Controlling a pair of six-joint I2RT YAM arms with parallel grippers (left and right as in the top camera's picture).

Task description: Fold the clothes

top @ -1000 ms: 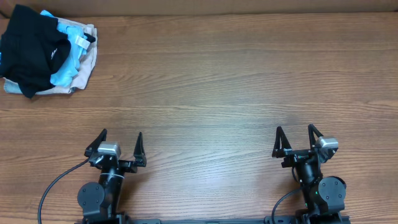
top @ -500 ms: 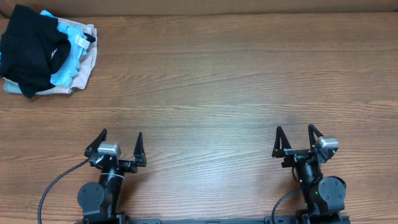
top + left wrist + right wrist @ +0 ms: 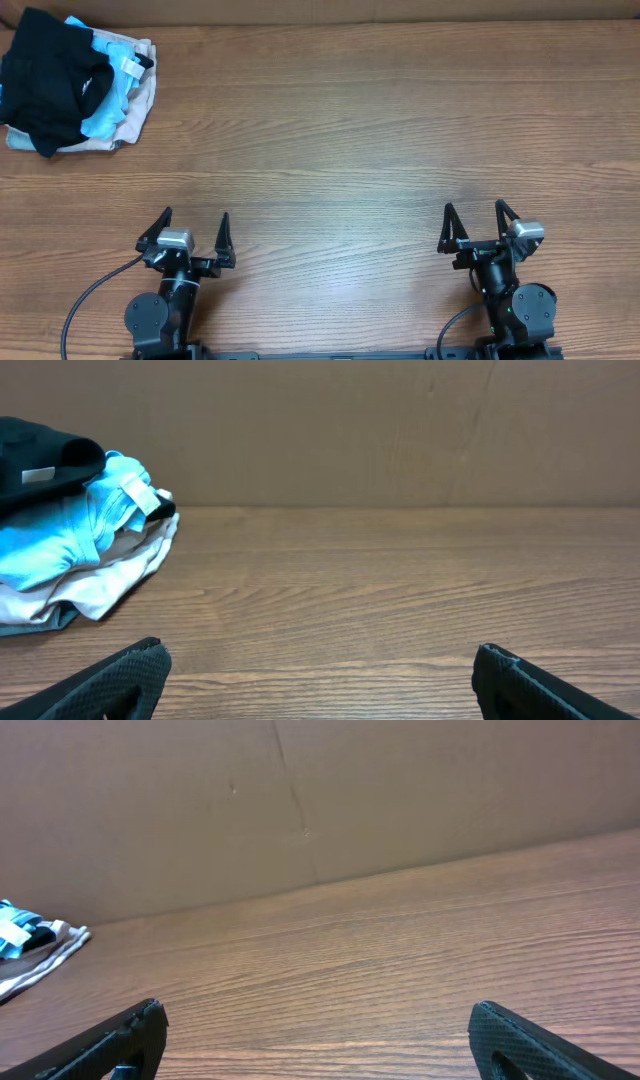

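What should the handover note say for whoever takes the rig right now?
Left gripper: open, empty, at the near table edge.
Right gripper: open, empty, at the near edge too.
Black shirt: crumpled on top of a pile in the far left corner, over a blue garment and a beige garment.
Done: nothing; the shirt is untouched.
Left: pull the shirt off the pile, spread it flat, fold it. The left arm looks closer to the pile.
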